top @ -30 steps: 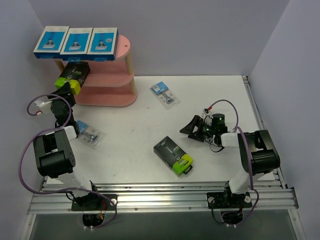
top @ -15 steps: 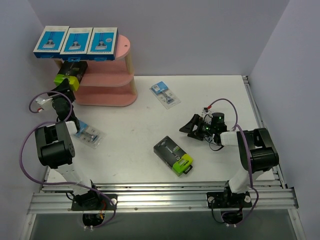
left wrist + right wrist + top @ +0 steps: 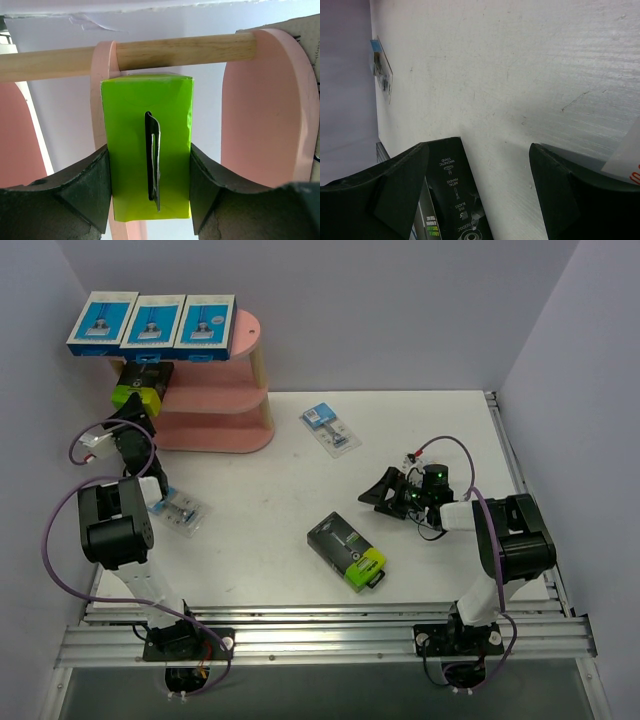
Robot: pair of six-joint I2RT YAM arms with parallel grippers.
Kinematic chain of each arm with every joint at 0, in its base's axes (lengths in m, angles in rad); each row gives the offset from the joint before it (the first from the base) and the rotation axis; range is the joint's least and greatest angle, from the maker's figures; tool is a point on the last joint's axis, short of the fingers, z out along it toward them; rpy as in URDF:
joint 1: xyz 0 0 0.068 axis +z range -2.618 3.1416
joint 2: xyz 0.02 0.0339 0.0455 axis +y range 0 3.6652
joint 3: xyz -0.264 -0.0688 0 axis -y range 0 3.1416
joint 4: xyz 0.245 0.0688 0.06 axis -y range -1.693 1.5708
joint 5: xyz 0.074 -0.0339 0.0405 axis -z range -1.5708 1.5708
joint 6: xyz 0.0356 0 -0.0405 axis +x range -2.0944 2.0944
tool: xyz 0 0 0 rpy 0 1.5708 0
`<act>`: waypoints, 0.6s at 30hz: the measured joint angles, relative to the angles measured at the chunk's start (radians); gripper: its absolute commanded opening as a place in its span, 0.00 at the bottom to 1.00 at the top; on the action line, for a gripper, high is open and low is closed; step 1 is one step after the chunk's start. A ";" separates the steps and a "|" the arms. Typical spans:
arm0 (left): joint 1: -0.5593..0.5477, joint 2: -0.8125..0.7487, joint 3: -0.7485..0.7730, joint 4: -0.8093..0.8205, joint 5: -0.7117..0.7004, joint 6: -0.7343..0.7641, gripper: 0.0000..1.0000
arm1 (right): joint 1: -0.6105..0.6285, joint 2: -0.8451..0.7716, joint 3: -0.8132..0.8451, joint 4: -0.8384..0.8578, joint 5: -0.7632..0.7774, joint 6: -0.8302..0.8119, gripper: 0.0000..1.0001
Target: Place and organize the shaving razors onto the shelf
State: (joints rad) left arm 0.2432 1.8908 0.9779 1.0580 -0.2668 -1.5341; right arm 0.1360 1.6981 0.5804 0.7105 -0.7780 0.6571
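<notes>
My left claw [image 3: 149, 175] is clenched on the lime end of a black box [image 3: 142, 110], holding it at the middle tier of the shelf [image 3: 222, 398] in the far-left corner of the bench [image 3: 260, 490]. Above it, the top board [image 3: 246, 330] carries three blue boxes [image 3: 153, 322]. To do this well I'd hold the box level, slide it deep between the boards, and let go only once it sits flat. A post [image 3: 175, 50] crosses just beyond the box, so room there is tight. My right claw [image 3: 380, 495] hangs released right of centre, near the second box [image 3: 346, 550], with open bench around it. A blister pack [image 3: 330, 428] lies toward the far edge, another pack [image 3: 178, 508] by the left edge.
</notes>
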 measured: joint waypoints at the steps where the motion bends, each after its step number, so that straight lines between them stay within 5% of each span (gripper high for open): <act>1: -0.003 0.002 0.001 0.002 -0.013 0.000 0.02 | 0.000 0.001 0.000 0.002 0.000 0.000 0.77; 18: -0.041 0.040 0.010 0.069 -0.127 0.005 0.02 | -0.006 0.013 0.001 0.021 -0.018 0.005 0.77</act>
State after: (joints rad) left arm 0.2020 1.9305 0.9878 1.1271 -0.3943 -1.5288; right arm 0.1303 1.7107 0.5816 0.7315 -0.7956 0.6617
